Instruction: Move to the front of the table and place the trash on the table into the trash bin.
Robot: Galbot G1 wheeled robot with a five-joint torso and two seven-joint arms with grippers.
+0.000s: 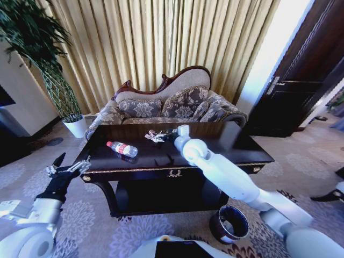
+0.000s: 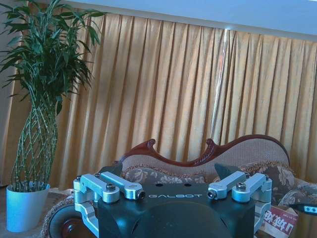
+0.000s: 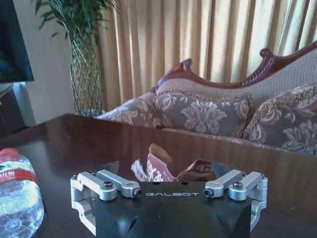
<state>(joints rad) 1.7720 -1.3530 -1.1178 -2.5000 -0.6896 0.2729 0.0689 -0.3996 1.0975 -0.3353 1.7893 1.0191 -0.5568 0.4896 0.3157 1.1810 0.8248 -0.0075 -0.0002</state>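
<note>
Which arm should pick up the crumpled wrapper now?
Right, probably. The right gripper is stretched over the table with the wrapper between its open fingers. The left gripper hangs beside the table's left end, apart from the trash.

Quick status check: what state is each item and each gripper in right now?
bottle: lying on its side on the table, untouched.
wrapper: crumpled on the tabletop, between the open right gripper fingers.
trash bin: upright on the carpet, open-topped.
left gripper: open, holding nothing, left of the table.
</note>
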